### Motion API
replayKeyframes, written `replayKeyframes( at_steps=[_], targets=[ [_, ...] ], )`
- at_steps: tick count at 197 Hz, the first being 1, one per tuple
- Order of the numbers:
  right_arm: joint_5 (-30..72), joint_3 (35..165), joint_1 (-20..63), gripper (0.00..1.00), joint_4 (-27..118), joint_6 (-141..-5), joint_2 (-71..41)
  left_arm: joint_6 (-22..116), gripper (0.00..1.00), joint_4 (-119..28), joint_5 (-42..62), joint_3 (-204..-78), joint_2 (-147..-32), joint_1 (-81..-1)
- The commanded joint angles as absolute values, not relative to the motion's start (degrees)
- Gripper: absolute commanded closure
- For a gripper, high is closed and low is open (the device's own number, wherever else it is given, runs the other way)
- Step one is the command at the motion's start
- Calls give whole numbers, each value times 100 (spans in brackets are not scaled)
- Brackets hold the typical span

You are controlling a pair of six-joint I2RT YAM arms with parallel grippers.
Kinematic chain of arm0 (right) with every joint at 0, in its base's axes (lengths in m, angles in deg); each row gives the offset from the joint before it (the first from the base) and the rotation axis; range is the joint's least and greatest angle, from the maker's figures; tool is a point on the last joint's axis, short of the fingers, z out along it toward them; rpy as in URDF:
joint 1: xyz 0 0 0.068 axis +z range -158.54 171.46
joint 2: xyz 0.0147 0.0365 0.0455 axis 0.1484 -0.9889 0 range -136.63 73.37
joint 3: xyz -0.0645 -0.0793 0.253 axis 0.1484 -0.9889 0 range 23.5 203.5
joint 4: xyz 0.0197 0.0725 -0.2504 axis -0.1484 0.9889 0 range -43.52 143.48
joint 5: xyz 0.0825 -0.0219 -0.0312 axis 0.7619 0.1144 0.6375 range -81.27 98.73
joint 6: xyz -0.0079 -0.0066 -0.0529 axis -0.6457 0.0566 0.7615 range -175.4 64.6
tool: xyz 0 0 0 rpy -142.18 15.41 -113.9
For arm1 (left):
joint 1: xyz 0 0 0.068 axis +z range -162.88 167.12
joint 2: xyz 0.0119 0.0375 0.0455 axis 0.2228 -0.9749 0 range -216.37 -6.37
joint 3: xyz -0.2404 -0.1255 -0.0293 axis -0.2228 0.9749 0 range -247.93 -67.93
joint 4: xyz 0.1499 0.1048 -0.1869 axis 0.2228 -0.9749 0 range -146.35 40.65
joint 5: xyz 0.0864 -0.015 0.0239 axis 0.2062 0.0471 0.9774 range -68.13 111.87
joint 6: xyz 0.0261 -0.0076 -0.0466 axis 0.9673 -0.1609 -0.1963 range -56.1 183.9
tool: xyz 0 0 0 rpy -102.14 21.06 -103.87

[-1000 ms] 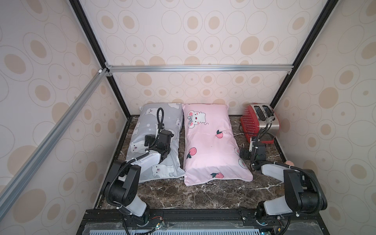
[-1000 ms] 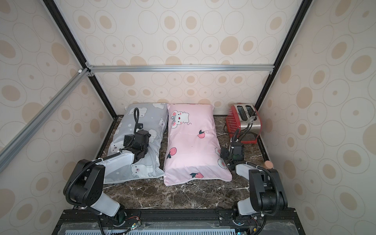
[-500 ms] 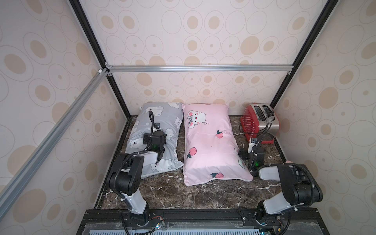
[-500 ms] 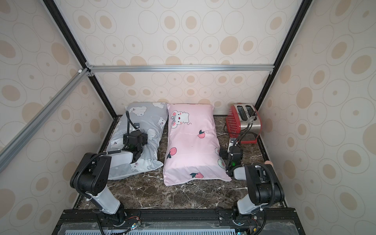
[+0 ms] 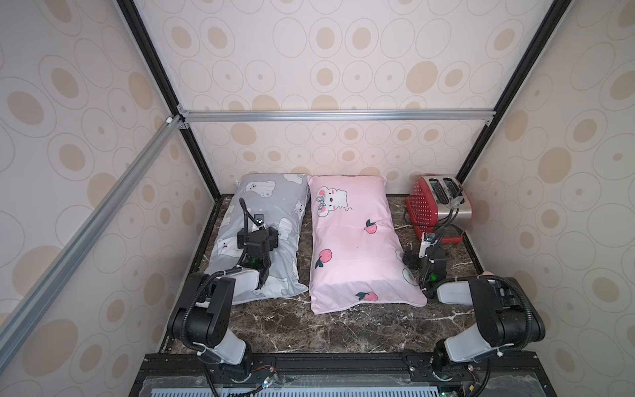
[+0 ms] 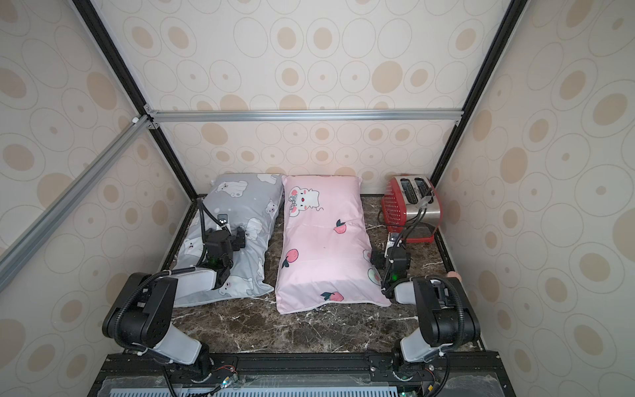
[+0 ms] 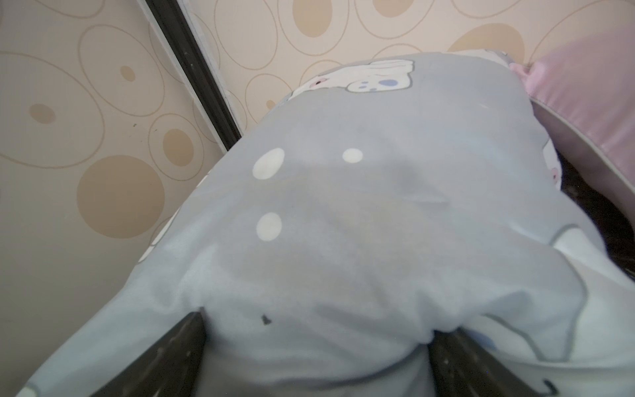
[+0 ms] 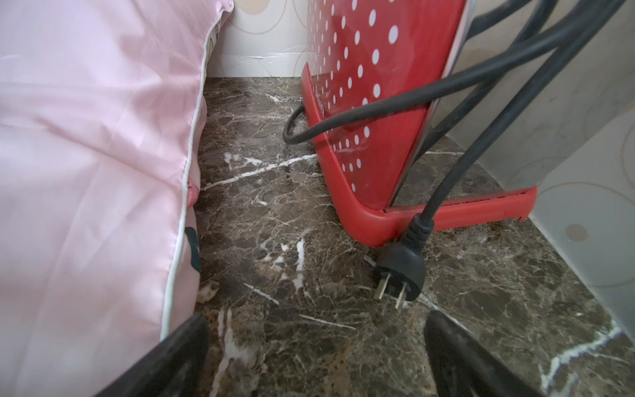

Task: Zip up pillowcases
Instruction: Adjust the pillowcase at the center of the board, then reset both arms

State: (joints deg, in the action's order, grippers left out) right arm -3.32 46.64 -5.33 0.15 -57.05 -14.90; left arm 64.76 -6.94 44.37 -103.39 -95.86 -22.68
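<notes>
The pink pillowcase (image 5: 354, 247) lies flat on the tabletop (image 5: 343, 330) near the red toaster (image 5: 436, 206). The grey pillowcase (image 5: 275, 206) lies beside it, farther from the toaster. The left claw (image 7: 318, 333) rests wide on the grey one, fabric bulging between its fingers. The right claw (image 8: 316, 319), wide and empty, sits low between the toaster and the pink pillowcase.

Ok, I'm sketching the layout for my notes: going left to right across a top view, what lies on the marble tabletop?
In a top view: grey pillowcase → pink pillowcase → red toaster.
</notes>
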Motion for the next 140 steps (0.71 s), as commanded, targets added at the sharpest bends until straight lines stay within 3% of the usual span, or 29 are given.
replayKeyframes(
  at_steps=[1, 25, 80, 120, 140],
  targets=[
    [-372, 4671, -507, 0, -81, -5685, -1455, 6479, 1, -1554, 4292, -10526, -9009, -2154],
    [-375, 4670, -506, 0, -76, -5688, -1457, 6746, 1, -2115, 4350, -10392, -8320, -2046],
    [-366, 4697, -488, 0, -20, -5654, -1456, 6556, 1, -1525, 4416, -9662, -8275, -1833],
    [-367, 4697, -489, 0, -16, -5654, -1454, 6237, 1, -273, 4948, -9228, -9143, -1783],
    [-362, 4695, -487, 0, -11, -5654, -1453, 5954, 1, -427, 4524, -9274, -9210, -1464]
  ],
)
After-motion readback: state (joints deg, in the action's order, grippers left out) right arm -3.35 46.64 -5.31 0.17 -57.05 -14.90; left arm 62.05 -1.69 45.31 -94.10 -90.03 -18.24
